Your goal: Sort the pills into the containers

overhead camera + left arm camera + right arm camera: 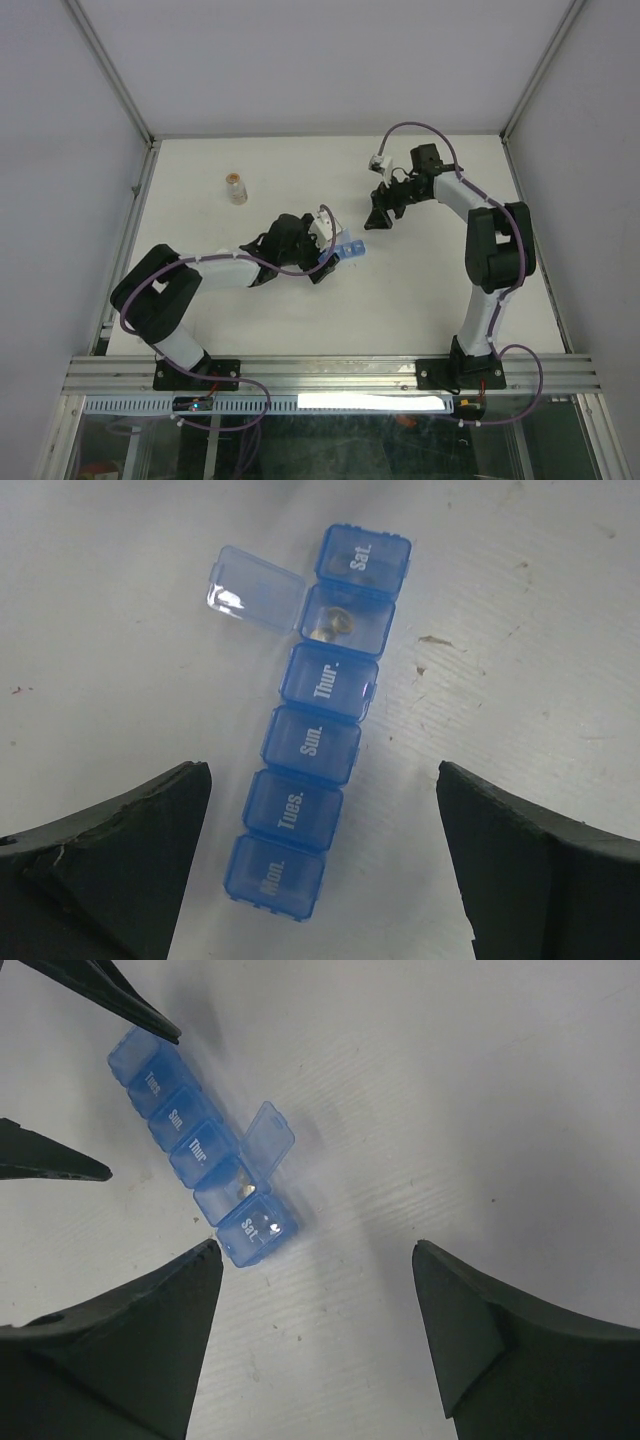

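- The containers, a blue strip of day-labelled compartments, lie flat near the middle of the white table.
- The compartment between Sat. and Thur. has its lid flipped open, with pills inside.
- My left gripper hovers over the Mon. end, fingers spread wide, empty.
- My right gripper hangs beyond the Sat. end, fingers apart, empty.
- A small bottle stands well apart, far left.

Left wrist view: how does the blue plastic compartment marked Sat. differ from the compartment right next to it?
The Sat. compartment is lidded shut; its neighbour has its lid flipped open sideways. The neighbour shows orange-tan pills inside; Sat.'s contents are hidden. Both are translucent blue squares in one strip.
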Robot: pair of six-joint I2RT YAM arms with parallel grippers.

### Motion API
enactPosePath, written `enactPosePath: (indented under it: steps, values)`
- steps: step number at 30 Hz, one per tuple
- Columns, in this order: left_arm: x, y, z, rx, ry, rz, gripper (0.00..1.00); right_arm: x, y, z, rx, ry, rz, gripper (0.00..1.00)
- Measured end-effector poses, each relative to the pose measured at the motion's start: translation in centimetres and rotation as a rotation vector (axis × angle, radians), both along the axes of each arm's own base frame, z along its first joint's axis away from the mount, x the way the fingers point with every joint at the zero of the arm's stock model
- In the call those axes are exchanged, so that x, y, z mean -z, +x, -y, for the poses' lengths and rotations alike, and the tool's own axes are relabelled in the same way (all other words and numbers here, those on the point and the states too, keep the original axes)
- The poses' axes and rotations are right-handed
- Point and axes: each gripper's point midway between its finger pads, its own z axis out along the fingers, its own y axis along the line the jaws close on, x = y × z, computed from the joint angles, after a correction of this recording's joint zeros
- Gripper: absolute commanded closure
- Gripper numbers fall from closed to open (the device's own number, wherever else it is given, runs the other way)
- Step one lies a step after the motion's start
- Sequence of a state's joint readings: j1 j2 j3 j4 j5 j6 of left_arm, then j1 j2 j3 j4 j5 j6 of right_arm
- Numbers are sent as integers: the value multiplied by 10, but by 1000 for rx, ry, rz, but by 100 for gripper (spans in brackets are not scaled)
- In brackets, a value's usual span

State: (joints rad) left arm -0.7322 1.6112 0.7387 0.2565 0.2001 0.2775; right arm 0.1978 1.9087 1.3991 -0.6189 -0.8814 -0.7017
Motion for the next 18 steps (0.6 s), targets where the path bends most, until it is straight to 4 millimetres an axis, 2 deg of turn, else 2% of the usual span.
enactPosePath:
  steps: [3, 7, 13, 18]
  values:
    - [12, -1, -5, -6, 46, -22, 4, 8, -1, 0, 12, -3, -39, 22]
    - [24, -3, -9, 1, 86, -48, 13, 16, -3, -1, 21, -8, -74, 23]
    - [27, 1, -8, -8, 101, -74, 32, 15, -1, -4, 27, -6, -86, 26]
    - [28, 5, -4, -26, 101, -108, 37, 15, 5, -12, 24, -8, -87, 30]
